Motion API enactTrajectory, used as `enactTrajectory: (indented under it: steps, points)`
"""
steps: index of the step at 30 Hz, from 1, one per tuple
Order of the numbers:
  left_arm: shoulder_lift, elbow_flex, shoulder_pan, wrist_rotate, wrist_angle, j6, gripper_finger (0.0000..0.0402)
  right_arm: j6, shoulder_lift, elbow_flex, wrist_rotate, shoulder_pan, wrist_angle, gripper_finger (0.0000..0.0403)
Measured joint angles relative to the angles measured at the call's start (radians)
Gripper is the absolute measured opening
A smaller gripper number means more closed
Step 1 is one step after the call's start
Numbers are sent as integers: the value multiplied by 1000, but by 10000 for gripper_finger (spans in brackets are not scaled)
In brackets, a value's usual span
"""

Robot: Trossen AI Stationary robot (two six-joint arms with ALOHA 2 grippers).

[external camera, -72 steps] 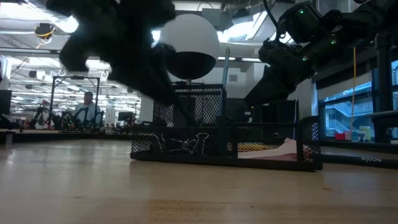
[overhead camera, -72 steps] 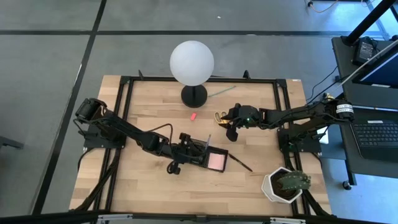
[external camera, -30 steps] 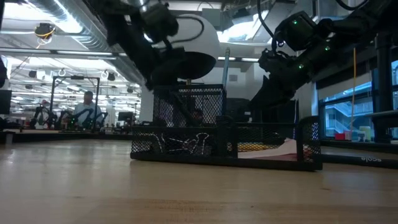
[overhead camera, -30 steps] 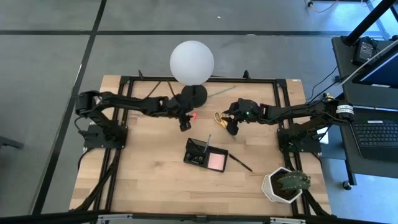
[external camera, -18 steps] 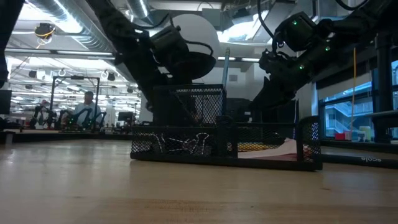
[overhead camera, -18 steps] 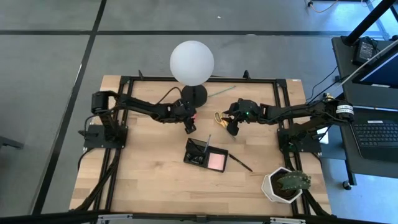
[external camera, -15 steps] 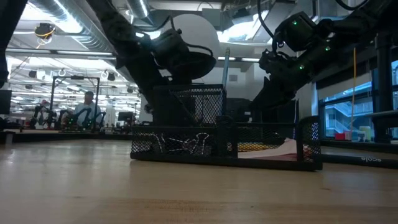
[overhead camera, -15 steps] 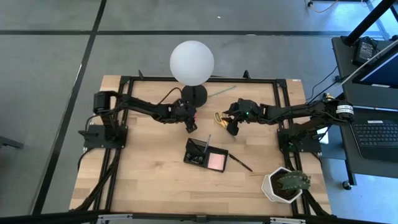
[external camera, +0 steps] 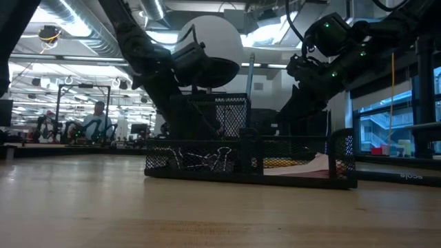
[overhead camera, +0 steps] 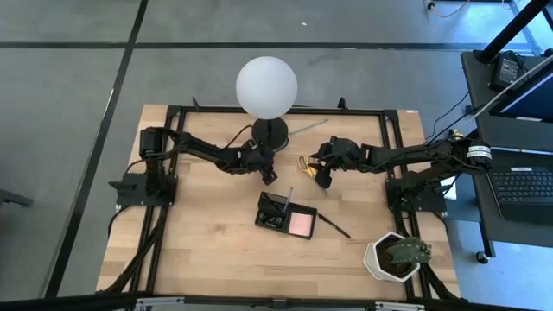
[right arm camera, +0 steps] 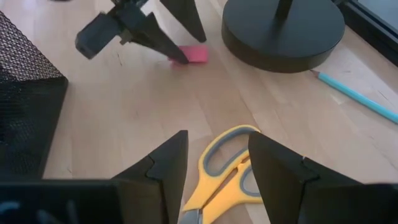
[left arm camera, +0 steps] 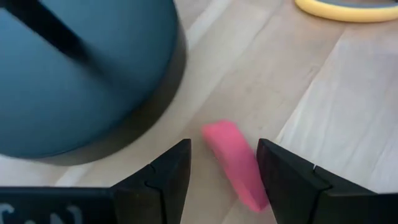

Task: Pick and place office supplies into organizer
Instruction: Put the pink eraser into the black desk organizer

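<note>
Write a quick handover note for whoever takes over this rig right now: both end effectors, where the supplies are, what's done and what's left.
Left end effector: open, low over the small pink eraser beside the lamp base, fingers straddling it, not closed.
Right end effector: open, hovering above the yellow-handled scissors, holding nothing.
Organizer: already holds the pink sticky-note pad, binder clips and an upright pen.
Still out: eraser, scissors, a thin teal pencil to the right of the lamp, a dark pen on the table next to the organizer.
Potted plant stays where it is.
</note>
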Motion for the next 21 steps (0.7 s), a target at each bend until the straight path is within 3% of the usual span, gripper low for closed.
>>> enactTrajectory:
  steps: [11, 21]
  points:
    - [47, 3, 4, 17, 1, -20, 163, -2, 0, 0, 0, -1, 0, 171]
    - [47, 2, -7, 49, 9, 81, 68, -5, 0, 0, 0, 0, 0, 171]
